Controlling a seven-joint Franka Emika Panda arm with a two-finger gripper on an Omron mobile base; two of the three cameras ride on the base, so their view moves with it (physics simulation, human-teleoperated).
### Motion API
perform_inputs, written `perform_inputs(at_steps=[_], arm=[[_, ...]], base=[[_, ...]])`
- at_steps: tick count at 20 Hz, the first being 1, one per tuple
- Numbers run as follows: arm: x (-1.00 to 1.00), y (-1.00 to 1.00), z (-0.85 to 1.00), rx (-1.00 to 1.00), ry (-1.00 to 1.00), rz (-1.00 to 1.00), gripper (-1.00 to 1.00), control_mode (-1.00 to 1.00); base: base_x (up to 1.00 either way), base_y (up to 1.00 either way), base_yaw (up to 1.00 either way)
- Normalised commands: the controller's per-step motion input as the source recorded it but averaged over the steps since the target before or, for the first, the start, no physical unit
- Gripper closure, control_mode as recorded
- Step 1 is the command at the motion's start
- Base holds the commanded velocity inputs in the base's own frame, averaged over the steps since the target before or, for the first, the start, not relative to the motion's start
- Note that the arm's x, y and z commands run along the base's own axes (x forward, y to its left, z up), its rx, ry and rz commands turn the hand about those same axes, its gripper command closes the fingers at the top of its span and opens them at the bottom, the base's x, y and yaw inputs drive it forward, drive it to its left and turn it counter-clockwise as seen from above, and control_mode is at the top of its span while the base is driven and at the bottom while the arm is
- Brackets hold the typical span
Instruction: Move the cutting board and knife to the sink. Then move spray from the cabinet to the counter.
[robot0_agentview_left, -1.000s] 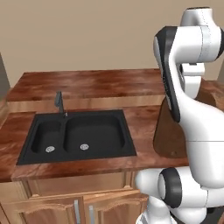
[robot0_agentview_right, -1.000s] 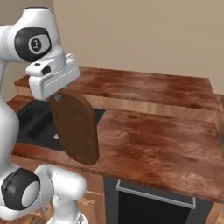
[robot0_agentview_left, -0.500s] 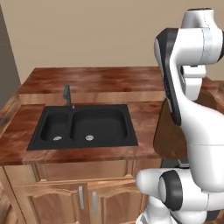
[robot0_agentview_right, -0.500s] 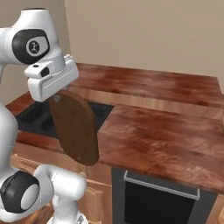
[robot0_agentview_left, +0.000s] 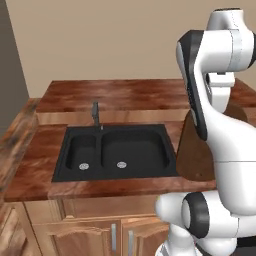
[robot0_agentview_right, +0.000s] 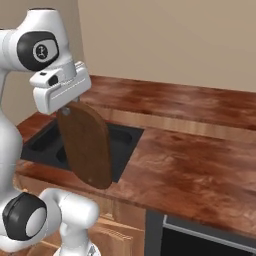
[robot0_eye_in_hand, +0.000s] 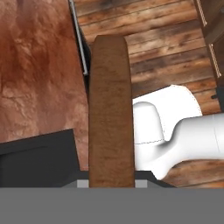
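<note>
My gripper is shut on the top end of the cutting board, a dark-brown oblong board that hangs upright above the counter, just right of the black double sink. In the left base view the cutting board shows partly behind my arm. The hand view looks down the cutting board's thin edge from the gripper, with the counter and a corner of the sink to its left. The knife and spray are out of view.
A dark faucet stands behind the sink. A raised counter ledge runs along the back. Lower cabinet doors sit under the sink. A dark oven front lies below the counter at the right.
The whole picture has shifted: the base has driven, bringing the sink closer to the arm. The board hangs in the shut gripper as before.
</note>
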Motion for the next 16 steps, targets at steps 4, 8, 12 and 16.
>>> perform_inputs(at_steps=[4, 8, 12, 16], arm=[[0.0, 0.0, 0.0, 0.0, 0.0, 0.0, 1.0, 1.0], [0.0, 0.0, 0.0, 0.0, 0.0, 0.0, 1.0, 1.0], [0.0, 0.0, 0.0, 0.0, 0.0, 0.0, 1.0, 1.0], [0.0, 0.0, 0.0, 0.0, 0.0, 0.0, 1.0, 1.0]], base=[[0.09, 0.69, 0.0], [0.06, 0.38, 0.0], [0.39, 0.06, 0.0], [0.34, 0.01, 0.0]])
